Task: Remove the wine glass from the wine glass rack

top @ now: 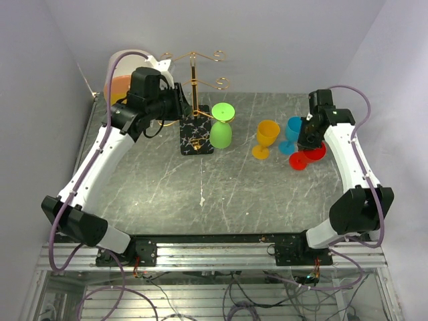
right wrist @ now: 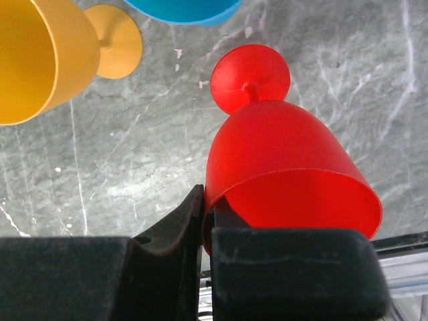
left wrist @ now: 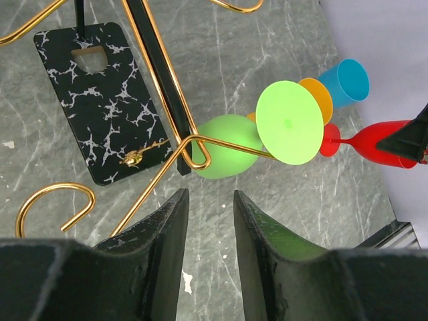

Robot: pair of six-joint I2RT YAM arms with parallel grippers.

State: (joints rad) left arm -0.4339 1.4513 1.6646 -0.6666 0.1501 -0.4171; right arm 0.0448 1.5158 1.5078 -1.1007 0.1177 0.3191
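The wine glass rack point(top: 193, 80) is a gold pole with curled wire arms on a black marble base point(top: 196, 138), back centre of the table. A green wine glass point(top: 221, 128) hangs upside down from a lower arm, also in the left wrist view point(left wrist: 224, 155). My left gripper point(top: 178, 105) is open and empty just left of the pole; its jaws point(left wrist: 210, 200) stand short of the green bowl. My right gripper point(top: 308, 142) is shut on the rim of a red wine glass point(right wrist: 287, 167), one finger inside the bowl, low over the table on the right.
An orange glass point(top: 266, 138) and a blue glass point(top: 293, 131) stand between the rack and the red glass point(top: 309, 156). A round white-and-orange box point(top: 121, 83) sits behind my left arm. White walls enclose the table; a metal rail point(top: 214, 251) runs along the front.
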